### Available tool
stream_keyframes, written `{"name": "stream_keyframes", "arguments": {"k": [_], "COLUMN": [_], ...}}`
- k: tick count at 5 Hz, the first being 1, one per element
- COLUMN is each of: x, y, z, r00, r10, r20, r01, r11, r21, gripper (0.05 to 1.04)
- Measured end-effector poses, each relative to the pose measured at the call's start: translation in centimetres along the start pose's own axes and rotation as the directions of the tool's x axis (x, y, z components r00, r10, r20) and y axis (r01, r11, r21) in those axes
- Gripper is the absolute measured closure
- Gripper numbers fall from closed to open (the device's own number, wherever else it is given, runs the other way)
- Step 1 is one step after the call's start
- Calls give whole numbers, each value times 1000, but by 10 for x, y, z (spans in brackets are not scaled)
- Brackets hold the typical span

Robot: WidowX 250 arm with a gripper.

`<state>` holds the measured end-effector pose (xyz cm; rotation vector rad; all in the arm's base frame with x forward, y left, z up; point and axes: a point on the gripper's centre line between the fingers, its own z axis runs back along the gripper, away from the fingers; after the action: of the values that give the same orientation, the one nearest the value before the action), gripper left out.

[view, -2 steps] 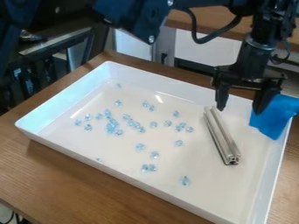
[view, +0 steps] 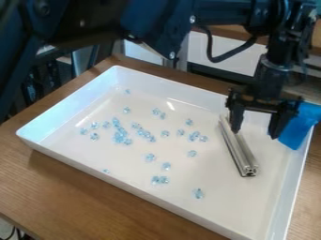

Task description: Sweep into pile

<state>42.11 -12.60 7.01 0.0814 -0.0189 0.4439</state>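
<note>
On the brown counter (view: 69, 183), pale blue beads (view: 119, 137) lie scattered in the white tray (view: 238, 206), and I've lowered my parted, empty fingers (view: 236, 120) to the metal bar (view: 239, 152), probably lining up a grasp for sweeping

Robotics lab or workshop by the look of it. Black robot arm (view: 156, 30) with an exposed cable (view: 217, 59) looping off it, over a wood-grain tabletop (view: 44, 180). White rimmed tray (view: 116, 184) on top, holding scattered clear-blue beads (view: 119, 137) and a slotted metal extrusion bar (view: 237, 149). White panels (view: 229, 52) behind, dark frames at upper left. Reads as a test bench; can't tell lab from workshop for certain.
</note>
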Motion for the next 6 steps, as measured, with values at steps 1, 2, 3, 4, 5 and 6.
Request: {"name": "stream_keyframes", "arguments": {"k": [1, 2, 3, 4, 5, 6], "x": [9, 13, 19, 18, 16, 15], "y": [5, 1, 5, 10, 11, 13], "z": [-1, -3, -14, -26, -29, -35], "r00": [1000, 999, 996, 996, 996, 997], "r10": [26, 39, 80, 82, 84, 79], "r20": [15, 33, 34, 26, 18, 10], "r01": [-26, -38, -79, -81, -84, -79], "r11": [1000, 999, 996, 996, 996, 997], "r21": [-15, -36, -32, -23, -18, -19], "gripper": [82, 82, 83, 84, 116, 422]}}
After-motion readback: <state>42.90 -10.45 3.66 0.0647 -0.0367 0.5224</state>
